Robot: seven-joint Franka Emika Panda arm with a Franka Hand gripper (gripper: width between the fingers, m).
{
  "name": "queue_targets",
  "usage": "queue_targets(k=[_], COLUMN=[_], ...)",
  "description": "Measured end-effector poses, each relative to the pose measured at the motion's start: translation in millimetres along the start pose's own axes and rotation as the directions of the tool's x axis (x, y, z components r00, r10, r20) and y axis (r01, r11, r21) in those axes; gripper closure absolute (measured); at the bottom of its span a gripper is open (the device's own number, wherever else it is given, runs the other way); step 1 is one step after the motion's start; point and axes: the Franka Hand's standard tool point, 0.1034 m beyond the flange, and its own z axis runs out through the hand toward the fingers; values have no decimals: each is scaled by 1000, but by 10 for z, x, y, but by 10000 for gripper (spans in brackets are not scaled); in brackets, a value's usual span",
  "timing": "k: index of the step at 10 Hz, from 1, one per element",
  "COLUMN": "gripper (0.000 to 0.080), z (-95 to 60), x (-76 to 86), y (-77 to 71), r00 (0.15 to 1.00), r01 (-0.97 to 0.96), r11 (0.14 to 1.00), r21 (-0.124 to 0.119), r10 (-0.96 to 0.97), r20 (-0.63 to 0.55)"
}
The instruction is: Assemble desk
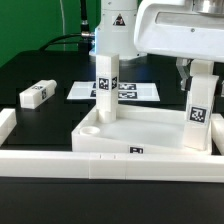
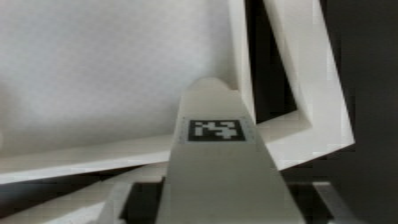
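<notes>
The white tray-like tabletop [image 1: 150,128] lies upside down on the black table. One tagged leg block [image 1: 107,85] stands upright in its corner on the exterior view's left. My gripper [image 1: 197,72] is shut on a second leg block [image 1: 198,108] and holds it upright at the tray's corner on the exterior view's right. In the wrist view this leg [image 2: 222,160] runs out from between my fingers [image 2: 150,205] toward the tray's rim [image 2: 306,75]. I cannot tell whether it is seated. A third leg block [image 1: 36,94] lies loose on the exterior view's left. A fourth leg is not in view.
The marker board [image 1: 140,92] lies flat behind the tray. A long white border rail [image 1: 100,165] runs along the front, and another rail piece [image 1: 5,125] stands at the exterior view's left edge. The robot's white base [image 1: 115,30] is at the back.
</notes>
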Motion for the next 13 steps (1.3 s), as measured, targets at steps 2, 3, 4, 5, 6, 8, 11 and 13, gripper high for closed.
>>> queue_targets(k=[2, 3, 4, 5, 6, 8, 11, 13], gripper=[511, 511, 511, 511, 511, 511, 511, 511], z=[-1, -1, 12, 13, 16, 20, 19, 17], x=[1, 9, 7, 8, 8, 16, 11, -13], y=[0, 9, 14, 13, 14, 20, 5, -35], r00=[993, 978, 941, 890, 842, 685, 465, 345], r01=[-120, -210, -339, -457, -540, -728, -885, -938], r11=[993, 978, 940, 889, 841, 685, 465, 345], r21=[2, 13, 28, 29, 31, 34, 17, 7], r10=[120, 210, 338, 456, 539, 725, 882, 935], r20=[1, 9, 20, 26, 36, 67, 81, 85])
